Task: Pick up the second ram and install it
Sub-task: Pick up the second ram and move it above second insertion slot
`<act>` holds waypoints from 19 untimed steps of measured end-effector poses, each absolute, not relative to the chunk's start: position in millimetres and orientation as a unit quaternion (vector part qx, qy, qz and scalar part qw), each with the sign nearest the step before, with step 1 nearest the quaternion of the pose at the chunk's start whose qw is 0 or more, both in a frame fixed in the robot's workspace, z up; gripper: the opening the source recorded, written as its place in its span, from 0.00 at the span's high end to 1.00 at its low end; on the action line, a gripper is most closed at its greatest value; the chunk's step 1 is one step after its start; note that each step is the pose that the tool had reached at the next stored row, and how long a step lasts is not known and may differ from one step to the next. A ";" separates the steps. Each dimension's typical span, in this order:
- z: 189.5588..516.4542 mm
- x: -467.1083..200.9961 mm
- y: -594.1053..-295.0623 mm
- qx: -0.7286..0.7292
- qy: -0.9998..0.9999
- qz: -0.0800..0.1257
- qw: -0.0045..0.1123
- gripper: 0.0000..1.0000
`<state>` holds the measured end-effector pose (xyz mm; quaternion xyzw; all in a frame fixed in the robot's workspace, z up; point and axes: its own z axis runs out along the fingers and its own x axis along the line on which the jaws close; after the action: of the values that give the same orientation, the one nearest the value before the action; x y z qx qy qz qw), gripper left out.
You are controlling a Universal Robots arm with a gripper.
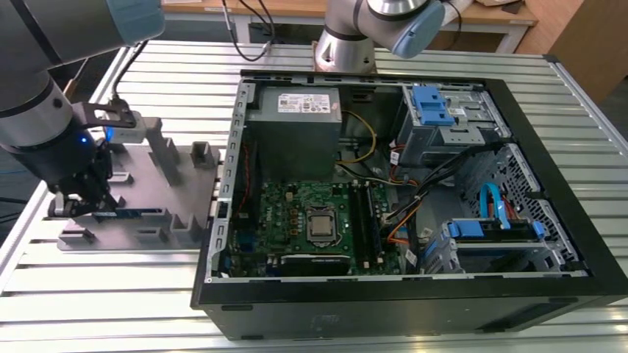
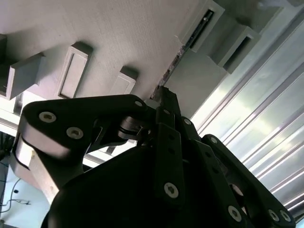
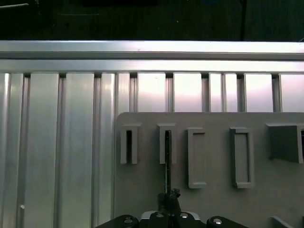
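- The gripper is down at the grey fixture, at the end farthest from the open case.
- In both wrist views the fingertips look drawn together on nothing, just short of the near end of the ram, with the thin board edge running straight out ahead of them. I judge this a hover by the board rather than a clamp, though the gap itself is partly hidden by the linkage.
- The ram stands on edge. In the first wrist view it is a thin dark line leading directly away from the gripper, and its far end still sits in a slotted post of the fixture.
- The second wrist view agrees: the board edge runs from the fingertips out to a slotted post, along the fixture's face.
- In the exterior view the ram is a low dark strip with a bluish patch. Its long axis points from the gripper towards the case.
- So the gripper is at one end, not the middle, and the whole length reaches ahead of the fingers.
- The memory slots lie well beyond the ram's far end, inside the case. They run roughly crosswise to the board as it lies now.
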<state>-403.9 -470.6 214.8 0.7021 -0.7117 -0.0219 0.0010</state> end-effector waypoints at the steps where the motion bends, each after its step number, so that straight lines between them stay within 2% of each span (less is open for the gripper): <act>1: 214.8 -403.9 -470.6 0.710 -0.703 -0.022 0.001 0.89; 19: 214.7 -403.9 -470.6 0.784 -0.620 -0.022 0.004 0.89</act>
<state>-403.9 -470.6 214.7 0.7840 -0.6203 -0.0216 0.0037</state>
